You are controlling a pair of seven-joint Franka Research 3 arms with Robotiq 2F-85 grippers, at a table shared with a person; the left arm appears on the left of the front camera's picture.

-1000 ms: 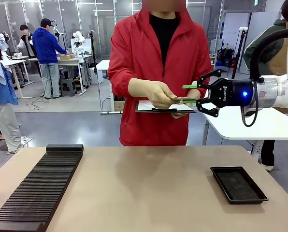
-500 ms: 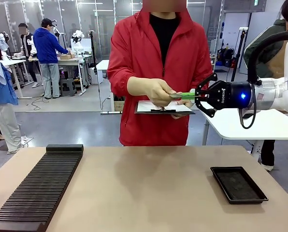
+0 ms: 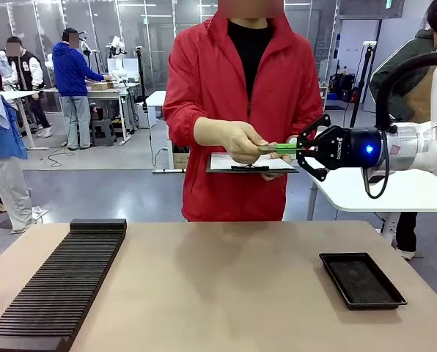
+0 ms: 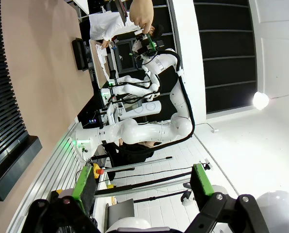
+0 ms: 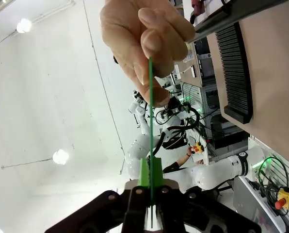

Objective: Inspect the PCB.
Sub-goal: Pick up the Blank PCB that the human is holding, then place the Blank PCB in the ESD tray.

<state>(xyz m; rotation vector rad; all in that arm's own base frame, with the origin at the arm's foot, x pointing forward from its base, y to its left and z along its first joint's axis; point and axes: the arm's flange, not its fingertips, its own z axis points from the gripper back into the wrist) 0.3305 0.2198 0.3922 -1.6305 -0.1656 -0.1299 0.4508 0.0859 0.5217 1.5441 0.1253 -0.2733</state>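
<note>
The PCB (image 3: pixel 276 147) is a thin green board held flat and edge-on at chest height, above a clipboard with white paper. The person's hand (image 3: pixel 237 139) pinches its left end. My right gripper (image 3: pixel 295 147) comes in from the right and is shut on its other end. In the right wrist view the PCB (image 5: pixel 150 121) appears as a thin green line running from my closed pads (image 5: pixel 144 172) up into the person's fingers (image 5: pixel 147 43). My left gripper (image 4: pixel 143 185) is open, green pads wide apart, nothing between them.
The clipboard (image 3: pixel 249 164) is held by the person just under the PCB. A shallow black tray (image 3: pixel 361 279) lies on the table at the right. A long black slotted rack (image 3: pixel 57 286) runs along the table's left side. The person stands across the far edge.
My right gripper went from open beside the PCB to shut on its end. It has stayed in place. The person still holds the board.
</note>
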